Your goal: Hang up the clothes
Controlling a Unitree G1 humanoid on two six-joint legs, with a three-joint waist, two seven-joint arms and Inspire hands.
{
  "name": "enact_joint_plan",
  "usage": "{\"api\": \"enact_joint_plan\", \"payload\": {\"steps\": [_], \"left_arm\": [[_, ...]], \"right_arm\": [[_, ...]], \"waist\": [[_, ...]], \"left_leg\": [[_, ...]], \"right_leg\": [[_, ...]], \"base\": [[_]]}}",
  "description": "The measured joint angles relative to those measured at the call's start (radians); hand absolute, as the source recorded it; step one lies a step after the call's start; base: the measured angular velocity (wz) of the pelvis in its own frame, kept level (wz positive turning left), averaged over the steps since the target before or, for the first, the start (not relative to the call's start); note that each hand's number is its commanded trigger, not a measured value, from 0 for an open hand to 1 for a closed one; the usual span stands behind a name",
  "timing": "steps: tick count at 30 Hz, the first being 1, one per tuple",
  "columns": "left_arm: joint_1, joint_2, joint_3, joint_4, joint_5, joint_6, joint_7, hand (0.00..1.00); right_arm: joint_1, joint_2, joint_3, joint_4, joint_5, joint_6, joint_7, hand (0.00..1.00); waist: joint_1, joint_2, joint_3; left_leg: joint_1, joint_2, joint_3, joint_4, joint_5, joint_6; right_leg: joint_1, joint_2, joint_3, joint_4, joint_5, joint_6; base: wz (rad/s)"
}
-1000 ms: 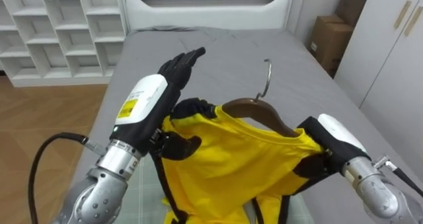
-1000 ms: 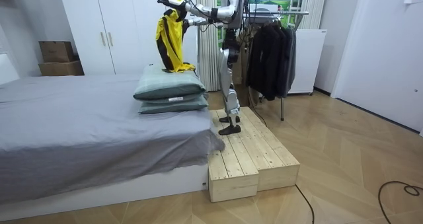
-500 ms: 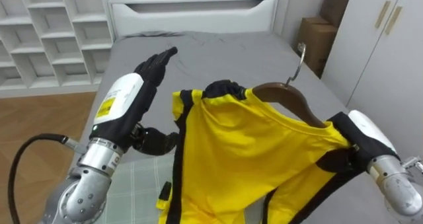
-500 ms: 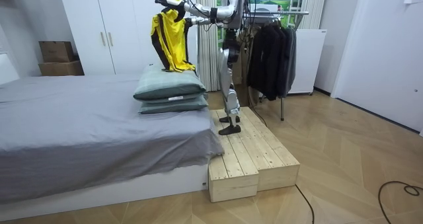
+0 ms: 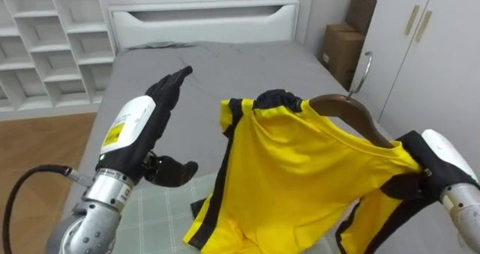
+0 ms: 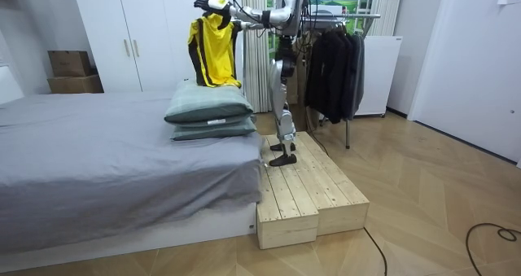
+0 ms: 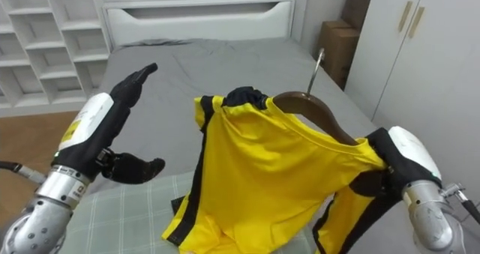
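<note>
1. Yellow shirt (image 5: 300, 171): already on a wooden hanger (image 5: 346, 108), held up in the air over the green pillow (image 5: 161, 216) at the end of the bed (image 5: 225, 67); hem hangs loose near the pillow top.
2. Handling, my guess: thin, light, floppy, prob. slick, so it may slide off a hanger arm if tilted. Don't take the cloth. Take the hanger neck or metal hook (image 5: 365, 70), the only stiff parts.
3. Right hand (image 5: 439, 158): at the hanger's right end by the shirt shoulder, seems to carry the lot. Grip clenched.
4. Left hand (image 5: 139, 123): released, flat, apart from the shirt's left edge, holds nothing.
5. Room view: robot stands on a wood platform (image 6: 309, 194) w/ the clothes rack (image 6: 334, 60) behind it. Hanging needs a turn, I'd say.
</note>
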Motion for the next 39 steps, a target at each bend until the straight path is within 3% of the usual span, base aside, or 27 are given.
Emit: {"api": "enact_joint_plan", "payload": {"steps": [7, 10, 13, 15, 18, 22, 24, 27, 28, 30, 31, 32, 33, 35, 36, 37, 39], "left_arm": [[0.046, -0.008, 0.013, 0.121, -0.07, -0.004, 0.002, 0.0], [0.072, -0.028, 0.021, 0.211, -0.112, -0.005, 0.003, 0.0], [0.107, -0.055, 0.047, 0.389, -0.162, -0.008, 0.005, 0.0], [0.149, -0.086, 0.087, 0.509, -0.179, 0.004, 0.005, 0.0], [0.169, -0.094, 0.086, 0.68, -0.23, 0.016, 0.004, 0.0], [0.196, -0.099, 0.099, 0.851, -0.275, 0.056, 0.003, 0.0], [0.211, -0.108, 0.132, 0.9, -0.302, 0.049, 0.005, 0.0], [0.217, -0.107, 0.156, 0.975, -0.349, 0.031, 0.032, 0.0], [0.222, -0.107, 0.158, 0.981, -0.356, 0.031, 0.038, 0.0], [0.235, -0.11, 0.187, 1.024, -0.382, 0.037, 0.05, 0.0], [0.24, -0.11, 0.201, 1.034, -0.383, 0.038, 0.053, 0.0], [0.249, -0.11, 0.221, 1.052, -0.383, 0.039, 0.065, 0.0], [0.26, -0.113, 0.232, 1.056, -0.383, 0.042, 0.07, 0.0], [0.261, -0.115, 0.237, 1.073, -0.382, 0.059, 0.082, 0.0], [0.26, -0.117, 0.235, 1.092, -0.382, 0.073, 0.095, 0.0], [0.26, -0.119, 0.234, 1.099, -0.383, 0.079, 0.103, 0.0], [0.257, -0.116, 0.208, 1.108, -0.383, 0.098, 0.125, 0.0]], "right_arm": [[0.095, 0.0, -0.023, -0.198, -0.018, -0.002, -0.022, 1.0], [0.141, 0.001, -0.03, -0.259, -0.018, 0.0, -0.031, 1.0], [0.213, 0.003, -0.037, -0.349, -0.042, -0.002, -0.039, 1.0], [0.252, 0.003, -0.051, -0.389, -0.048, -0.002, -0.039, 1.0], [0.297, 0.008, -0.054, -0.422, -0.057, 0.009, -0.039, 1.0], [0.355, 0.011, -0.056, -0.487, -0.093, 0.014, -0.036, 1.0], [0.38, 0.027, -0.057, -0.548, -0.147, 0.016, -0.036, 1.0], [0.418, 0.032, -0.055, -0.598, -0.164, 0.007, -0.037, 1.0], [0.425, 0.033, -0.055, -0.602, -0.164, 0.007, -0.037, 1.0], [0.435, 0.042, -0.05, -0.614, -0.17, 0.019, -0.034, 1.0], [0.436, 0.047, -0.049, -0.617, -0.171, 0.02, -0.034, 1.0], [0.436, 0.048, -0.043, -0.624, -0.169, 0.026, -0.035, 1.0], [0.436, 0.046, -0.034, -0.645, -0.166, 0.046, -0.035, 1.0], [0.426, 0.048, -0.02, -0.676, -0.171, 0.066, -0.034, 1.0], [0.419, 0.051, -0.003, -0.679, -0.17, 0.069, -0.034, 1.0], [0.421, 0.052, 0.003, -0.684, -0.17, 0.069, -0.034, 1.0], [0.425, 0.061, 0.02, -0.705, -0.17, 0.071, -0.034, 1.0]], "waist": [[0.001, -0.009, 0.0017], [0.004, -0.015, 0.0042], [0.017, -0.018, 0.0032], [0.014, -0.024, 0.007], [0.029, -0.039, 0.0141], [0.037, -0.055, 0.0121], [0.041, -0.052, 0.0099], [0.063, -0.046, 0.0049], [0.066, -0.05, 0.0056], [0.094, -0.03, -0.0046], [0.097, -0.029, -0.0051], [0.114, -0.031, -0.0046], [0.121, -0.034, -0.0043], [0.116, -0.037, -0.0024], [0.115, -0.039, -0.0012], [0.113, -0.035, -0.0031], [0.096, -0.044, 0.0063]], "left_leg": [[0.011, 0.003, 0.008, -0.002, 0.0, -0.001], [0.012, 0.004, 0.016, -0.006, -0.003, -0.005], [0.018, 0.011, 0.034, 0.003, -0.009, -0.01], [0.013, 0.025, 0.044, 0.032, -0.028, -0.016], [0.0, 0.058, 0.062, 0.107, -0.075, -0.031], [-0.025, 0.099, 0.083, 0.197, -0.121, -0.054], [-0.017, 0.128, 0.112, 0.219, -0.133, -0.07], [0.032, 0.13, 0.132, 0.197, -0.127, -0.089], [0.04, 0.128, 0.121, 0.193, -0.126, -0.09], [0.053, 0.122, 0.031, 0.188, -0.123, -0.093], [0.051, 0.118, 0.008, 0.193, -0.122, -0.092], [0.047, 0.096, -0.065, 0.18, -0.119, -0.087], [0.035, 0.055, -0.153, 0.134, -0.118, -0.088], [-0.022, 0.014, -0.226, 0.074, -0.097, -0.087], [-0.039, 0.007, -0.226, 0.067, -0.064, -0.057], [-0.031, 0.007, -0.224, 0.068, -0.063, -0.057], [-0.017, -0.002, -0.179, 0.05, -0.059, -0.046]], "right_leg": [[0.005, 0.003, 0.018, 0.0, 0.0, -0.001], [-0.001, 0.006, 0.027, -0.001, -0.002, -0.003], [0.0, 0.009, 0.043, 0.004, -0.006, -0.006], [0.0, 0.018, 0.045, 0.011, -0.008, -0.01], [-0.006, 0.038, 0.063, 0.053, -0.034, -0.027], [-0.029, 0.058, 0.086, 0.102, -0.069, -0.049], [-0.033, 0.081, 0.123, 0.109, -0.071, -0.064], [-0.033, 0.104, 0.2, 0.126, -0.075, -0.08], [-0.034, 0.11, 0.218, 0.127, -0.073, -0.082], [-0.058, 0.143, 0.326, 0.145, -0.066, -0.092], [-0.066, 0.151, 0.355, 0.155, -0.065, -0.093], [-0.077, 0.165, 0.424, 0.185, -0.065, -0.093], [-0.104, 0.173, 0.482, 0.201, -0.062, -0.089], [-0.135, 0.18, 0.536, 0.21, -0.05, -0.079], [-0.137, 0.181, 0.565, 0.206, -0.041, -0.073], [-0.139, 0.182, 0.576, 0.199, -0.038, -0.07], [-0.144, 0.18, 0.601, 0.172, -0.031, -0.055]], "base": [[-0.06], [-0.09], [-0.2], [-0.13], [-0.17], [-0.22], [-0.48], [-0.75], [-0.95], [-1.27], [-1.45], [-1.45], [-1.43], [-1.19], [-1.01], [-0.75], [-0.44]]}}
